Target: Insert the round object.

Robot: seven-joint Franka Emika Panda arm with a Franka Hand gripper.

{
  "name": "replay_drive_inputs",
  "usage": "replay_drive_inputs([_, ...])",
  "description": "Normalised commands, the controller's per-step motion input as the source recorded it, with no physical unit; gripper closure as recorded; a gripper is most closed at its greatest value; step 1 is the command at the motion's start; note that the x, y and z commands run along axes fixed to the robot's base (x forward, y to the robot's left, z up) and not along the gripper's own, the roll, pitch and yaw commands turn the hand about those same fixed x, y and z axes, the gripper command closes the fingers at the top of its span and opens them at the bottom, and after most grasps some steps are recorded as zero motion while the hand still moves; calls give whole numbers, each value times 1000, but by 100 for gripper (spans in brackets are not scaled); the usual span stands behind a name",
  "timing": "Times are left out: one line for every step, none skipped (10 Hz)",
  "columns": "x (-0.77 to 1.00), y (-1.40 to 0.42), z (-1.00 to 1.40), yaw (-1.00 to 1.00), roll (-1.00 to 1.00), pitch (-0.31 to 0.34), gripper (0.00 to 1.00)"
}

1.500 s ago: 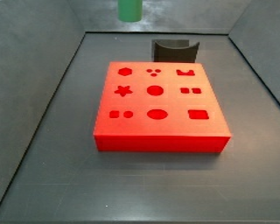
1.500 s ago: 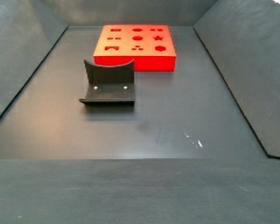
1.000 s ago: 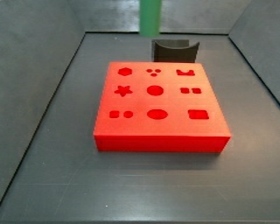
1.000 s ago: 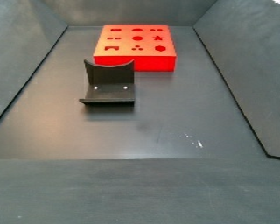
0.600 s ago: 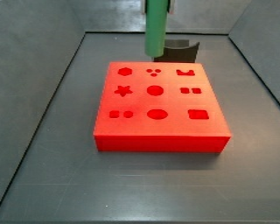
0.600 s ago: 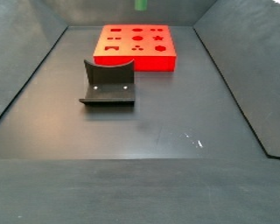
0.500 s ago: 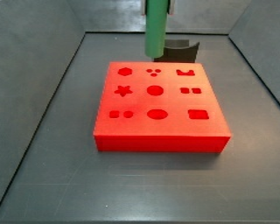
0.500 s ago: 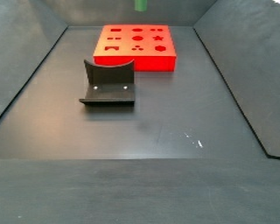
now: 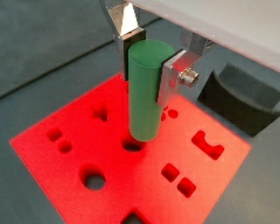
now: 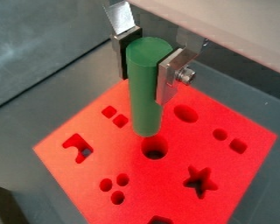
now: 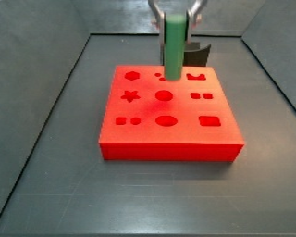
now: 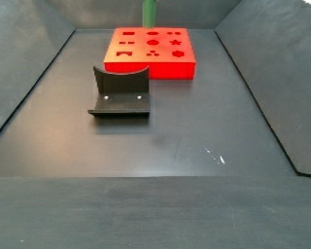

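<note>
Grasping the slim matte green cylinder peg (image 10: 143, 87) upright above the flat red block (image 10: 236, 166), the hand (image 10: 146, 48) needed to centre it over the round hole (image 10: 154, 151) before lowering straight.

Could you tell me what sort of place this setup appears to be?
Probably a robot test bench, not a home or a shop. A dark bare floor with grey walls holds only a red block cut with shaped holes and a fixture. The gripper hangs above the block, jaws shut on a green peg.
</note>
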Motion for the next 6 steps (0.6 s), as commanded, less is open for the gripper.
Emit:
replay_drive_inputs([-20,0,-280,0,77,0,100])
replay_drive_inputs([-60,0,-337,-6,66,0,100])
replay_drive_inputs([-91,0,-346,-20,44,0,100])
replay_drive_inputs([-26,0,-317,-6,14,-7,100])
replay_drive_inputs([0,0,-260,0,0,-20,100])
replay_drive_inputs([0,0,-237,0,0,-30,100])
